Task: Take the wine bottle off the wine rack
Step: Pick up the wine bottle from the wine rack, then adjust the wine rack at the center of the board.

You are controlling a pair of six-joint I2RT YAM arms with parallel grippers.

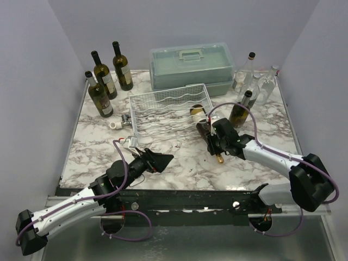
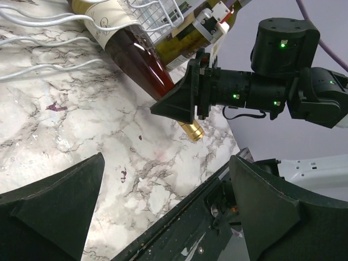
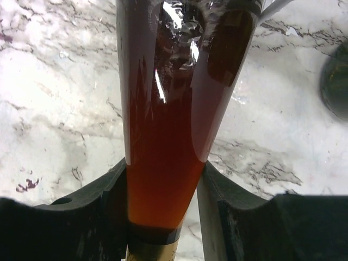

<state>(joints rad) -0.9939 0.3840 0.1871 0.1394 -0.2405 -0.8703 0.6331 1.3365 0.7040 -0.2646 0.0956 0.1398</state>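
Note:
The white wire wine rack (image 1: 163,109) stands mid-table. A dark wine bottle (image 1: 204,124) with a gold cap (image 1: 219,159) lies at the rack's right near corner, its neck pointing out over the marble toward me. My right gripper (image 1: 218,144) is shut on the bottle's neck. In the right wrist view both fingers (image 3: 98,212) press the reddish glass (image 3: 163,163) just above the cap. The left wrist view shows the bottle (image 2: 136,57) with rack wires (image 2: 157,13) across its label. My left gripper (image 1: 162,160) is open and empty, high over the table's front.
A grey-green plastic case (image 1: 191,65) stands behind the rack. Three dark bottles (image 1: 109,79) stand at the back left, clear bottles (image 1: 255,79) at the back right, and one dark bottle (image 1: 241,109) just right of the rack. A small white object (image 1: 115,125) lies left of the rack.

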